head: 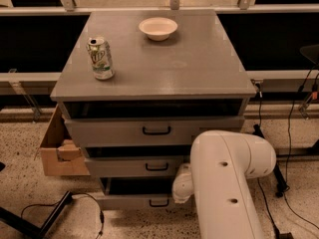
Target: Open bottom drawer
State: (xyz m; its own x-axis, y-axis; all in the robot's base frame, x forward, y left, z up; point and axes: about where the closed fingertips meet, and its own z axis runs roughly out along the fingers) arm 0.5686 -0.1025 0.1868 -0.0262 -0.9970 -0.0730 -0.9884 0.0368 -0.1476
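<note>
The grey cabinet [154, 59] has three drawers. The bottom drawer [130, 202] is the lowest and shallowest front, with a small black bar handle [158, 203]. A dark gap shows above its front, so it stands a little way out. My white arm [224, 183] fills the lower right and reaches down to the drawer's right end, where its rounded wrist [182, 185] sits just above the front. My gripper is hidden behind the arm and wrist, somewhere by that right end.
A green soda can [100, 58] and a white bowl [158, 28] stand on the cabinet top. A cardboard box [55, 151] sits on the floor at the cabinet's left. Black cables [75, 203] and a dark stand leg [30, 225] lie on the floor at lower left, with more cables at the right.
</note>
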